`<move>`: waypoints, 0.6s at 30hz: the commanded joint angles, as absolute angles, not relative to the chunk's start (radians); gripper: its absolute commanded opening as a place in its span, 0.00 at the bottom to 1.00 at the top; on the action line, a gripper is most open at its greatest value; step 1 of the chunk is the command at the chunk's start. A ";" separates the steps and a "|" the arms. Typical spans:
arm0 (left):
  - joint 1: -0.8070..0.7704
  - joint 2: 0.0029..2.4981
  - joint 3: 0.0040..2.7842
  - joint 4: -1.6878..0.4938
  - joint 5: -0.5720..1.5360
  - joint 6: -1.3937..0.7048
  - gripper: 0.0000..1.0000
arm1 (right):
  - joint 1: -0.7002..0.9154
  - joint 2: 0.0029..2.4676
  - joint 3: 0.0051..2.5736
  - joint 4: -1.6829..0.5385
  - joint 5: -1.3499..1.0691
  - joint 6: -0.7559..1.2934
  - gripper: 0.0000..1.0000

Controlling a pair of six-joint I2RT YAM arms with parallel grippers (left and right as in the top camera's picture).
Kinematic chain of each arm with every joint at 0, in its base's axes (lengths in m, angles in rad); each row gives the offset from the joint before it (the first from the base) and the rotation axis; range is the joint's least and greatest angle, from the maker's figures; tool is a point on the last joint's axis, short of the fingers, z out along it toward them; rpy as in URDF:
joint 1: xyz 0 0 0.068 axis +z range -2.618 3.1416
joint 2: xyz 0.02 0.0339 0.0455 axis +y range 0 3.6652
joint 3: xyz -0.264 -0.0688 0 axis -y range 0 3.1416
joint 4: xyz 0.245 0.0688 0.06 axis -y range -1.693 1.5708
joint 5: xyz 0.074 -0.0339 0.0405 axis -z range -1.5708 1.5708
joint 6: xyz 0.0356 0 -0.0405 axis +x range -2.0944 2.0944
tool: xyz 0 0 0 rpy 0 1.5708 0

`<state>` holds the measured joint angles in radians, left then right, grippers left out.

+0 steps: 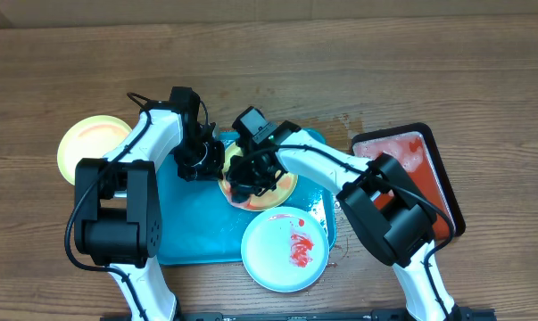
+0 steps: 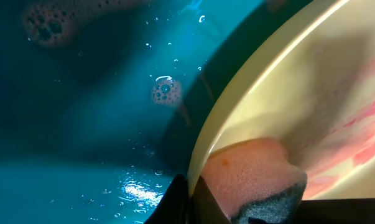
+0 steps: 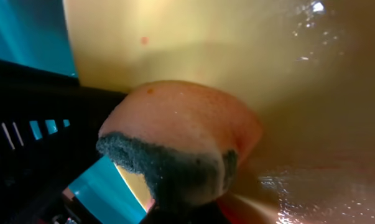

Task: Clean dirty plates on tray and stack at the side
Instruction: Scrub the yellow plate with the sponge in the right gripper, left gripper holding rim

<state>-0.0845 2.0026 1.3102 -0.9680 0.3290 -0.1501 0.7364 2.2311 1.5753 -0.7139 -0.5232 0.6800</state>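
A pale yellow-green plate (image 1: pixel 285 188) with red smears is tilted up over the turquoise tray (image 1: pixel 188 234). My left gripper (image 1: pixel 203 160) is shut on its left rim; the left wrist view shows the fingers (image 2: pixel 190 200) pinching the rim of the plate (image 2: pixel 311 81). My right gripper (image 1: pixel 251 175) is shut on a pink sponge with a dark scouring side (image 3: pixel 181 130) and presses it against the plate's wet face (image 3: pixel 206 37). The sponge also shows in the left wrist view (image 2: pixel 249 177). A pale blue-white plate (image 1: pixel 282 259) with a red smear lies on the tray's front right corner. Another yellow-green plate (image 1: pixel 92 144) lies on the table, left of the tray.
A smaller black tray (image 1: pixel 440 169) with red liquid stands to the right of the turquoise tray. The turquoise tray's bottom is wet, with foam bubbles (image 2: pixel 165 90). Both grippers are close together over the tray's back half.
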 commanded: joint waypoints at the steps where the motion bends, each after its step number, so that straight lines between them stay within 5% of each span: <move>1: -0.079 1.980 1.302 -0.971 0.307 -0.154 0.05 | 0.714 2.303 1.525 -0.731 -0.461 0.706 0.04; 18: -0.079 1.980 1.302 -0.982 0.305 -0.149 0.05 | 0.488 2.302 1.610 -0.963 -0.002 0.624 0.04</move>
